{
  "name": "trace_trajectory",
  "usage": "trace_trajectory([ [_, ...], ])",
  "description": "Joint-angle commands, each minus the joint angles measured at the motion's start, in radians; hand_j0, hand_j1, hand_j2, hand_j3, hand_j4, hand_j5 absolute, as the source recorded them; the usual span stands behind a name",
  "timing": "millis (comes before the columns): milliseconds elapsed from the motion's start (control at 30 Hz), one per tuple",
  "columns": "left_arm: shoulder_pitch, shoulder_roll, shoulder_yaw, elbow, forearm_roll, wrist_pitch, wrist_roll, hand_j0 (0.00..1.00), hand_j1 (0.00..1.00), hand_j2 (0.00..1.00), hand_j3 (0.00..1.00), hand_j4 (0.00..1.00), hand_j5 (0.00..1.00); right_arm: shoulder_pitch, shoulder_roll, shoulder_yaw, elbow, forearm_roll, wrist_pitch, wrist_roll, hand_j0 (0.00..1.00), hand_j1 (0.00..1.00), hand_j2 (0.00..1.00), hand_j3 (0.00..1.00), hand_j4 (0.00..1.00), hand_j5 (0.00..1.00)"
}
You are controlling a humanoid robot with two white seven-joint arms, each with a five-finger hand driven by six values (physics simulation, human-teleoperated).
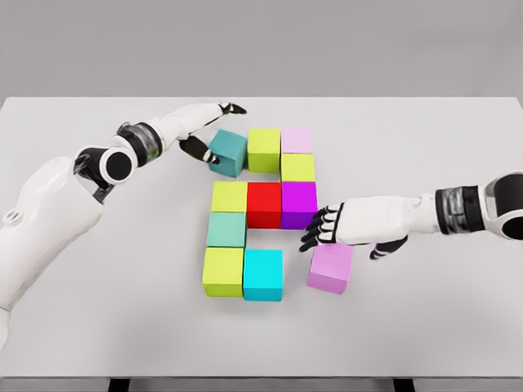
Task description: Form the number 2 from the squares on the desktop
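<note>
Eleven cubes on white counter [425, 327]: four lime, three teal/cyan, two pink/lilac, one red, one purple. Left hand [204, 131] fingers resting against teal cube [228, 153]. Right hand [347, 229] fingers spread, over lilac cube [329, 268].

Around the red cube [264, 204], I saw the others packed flush in rows. A teal cube [228, 153] sat skewed at the upper left, and a lilac cube [330, 268] lay tilted, apart, lower right.
</note>
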Motion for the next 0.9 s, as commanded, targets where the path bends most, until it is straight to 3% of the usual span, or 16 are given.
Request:
trace_trajectory([
  [0, 0.0, 0.029, -0.002, -0.019, 0.017, -0.001, -0.001, 1.0, 1.0, 1.0, 1.0, 1.0, 1.0, 0.0, -0.005, -0.006, -0.001, -0.007, 0.002, -0.003, 1.0, 1.0, 1.0, 1.0, 1.0, 1.0],
  [133, -0.002, 0.096, 0.0, -0.077, 0.11, 0.042, -0.001, 1.0, 1.0, 1.0, 1.0, 1.0, 1.0, -0.002, -0.036, -0.08, -0.001, -0.013, 0.002, -0.012, 1.0, 1.0, 1.0, 1.0, 1.0, 1.0],
  [167, -0.002, 0.108, -0.002, -0.1, 0.12, 0.08, -0.001, 0.92, 0.92, 0.92, 0.92, 0.92, 0.92, 0.0, -0.05, -0.104, 0.001, -0.014, 0.002, -0.012, 1.0, 1.0, 1.0, 1.0, 1.0, 1.0],
  [233, -0.002, 0.114, -0.005, -0.13, 0.12, 0.079, -0.001, 0.52, 0.52, 0.52, 0.52, 0.52, 0.52, 0.0, -0.063, -0.163, 0.001, -0.016, 0.002, -0.012, 1.0, 1.0, 1.0, 1.0, 1.0, 1.0],
  [333, 0.002, 0.124, -0.006, -0.146, 0.121, 0.059, -0.001, 0.54, 0.54, 0.54, 0.54, 0.54, 0.54, 0.017, -0.074, -0.166, 0.022, -0.022, 0.002, -0.028, 1.0, 1.0, 1.0, 1.0, 1.0, 1.0],
  [367, 0.003, 0.124, -0.006, -0.149, 0.123, 0.027, -0.003, 0.57, 0.57, 0.57, 0.57, 0.57, 0.57, 0.032, -0.089, -0.166, 0.065, -0.054, 0.002, -0.028, 0.98, 0.98, 0.98, 0.98, 0.98, 0.98],
  [400, 0.003, 0.125, -0.006, -0.159, 0.124, -0.019, -0.007, 0.46, 0.46, 0.46, 0.46, 0.46, 0.46, 0.035, -0.093, -0.167, 0.125, -0.064, 0.002, -0.028, 0.86, 0.86, 0.86, 0.86, 0.86, 0.86],
  [433, 0.003, 0.139, -0.008, -0.179, 0.139, -0.031, -0.009, 0.42, 0.42, 0.42, 0.42, 0.42, 0.42, 0.035, -0.094, -0.169, 0.164, -0.07, 0.002, -0.028, 0.75, 0.75, 0.75, 0.75, 0.75, 0.75],
  [467, 0.002, 0.136, -0.008, -0.179, 0.141, -0.03, -0.009, 0.5, 0.5, 0.5, 0.5, 0.5, 0.5, 0.038, -0.114, -0.167, 0.176, -0.07, 0.002, -0.026, 0.54, 0.54, 0.54, 0.54, 0.54, 0.54],
  [500, 0.003, 0.138, -0.008, -0.179, 0.143, -0.028, -0.009, 0.68, 0.68, 0.68, 0.68, 0.68, 0.68, 0.038, -0.119, -0.166, 0.174, -0.068, 0.002, -0.019, 0.39, 0.39, 0.39, 0.39, 0.39, 0.39],
  [533, 0.003, 0.139, -0.008, -0.179, 0.143, -0.024, -0.009, 0.99, 0.99, 0.99, 0.99, 0.99, 0.99, 0.049, -0.123, -0.164, 0.176, -0.065, 0.002, -0.011, 0.34, 0.34, 0.34, 0.34, 0.34, 0.34],
  [667, 0.006, 0.141, -0.009, -0.174, 0.133, -0.022, -0.009, 1.0, 1.0, 1.0, 1.0, 1.0, 1.0, 0.066, -0.1, -0.16, 0.168, -0.033, 0.002, 0.047, 0.42, 0.42, 0.42, 0.42, 0.42, 0.42],
  [700, 0.014, 0.136, -0.011, -0.174, 0.123, -0.022, -0.009, 1.0, 1.0, 1.0, 1.0, 1.0, 1.0, 0.066, -0.09, -0.16, 0.167, -0.028, 0.002, 0.047, 0.55, 0.55, 0.55, 0.55, 0.55, 0.55],
  [733, 0.014, 0.131, -0.026, -0.174, 0.098, -0.022, -0.006, 1.0, 1.0, 1.0, 1.0, 1.0, 1.0, 0.067, -0.085, -0.16, 0.164, -0.007, 0.002, 0.049, 0.58, 0.58, 0.58, 0.58, 0.58, 0.58],
  [767, 0.014, 0.127, -0.031, -0.174, 0.094, -0.022, -0.003, 1.0, 1.0, 1.0, 1.0, 1.0, 1.0, 0.071, -0.071, -0.161, 0.159, 0.001, 0.002, 0.047, 0.68, 0.68, 0.68, 0.68, 0.68, 0.68],
  [867, 0.012, 0.121, -0.032, -0.171, 0.092, -0.022, -0.003, 1.0, 1.0, 1.0, 1.0, 1.0, 1.0, 0.069, -0.071, -0.161, 0.127, 0.004, 0.002, 0.049, 0.79, 0.79, 0.79, 0.79, 0.79, 0.79],
])
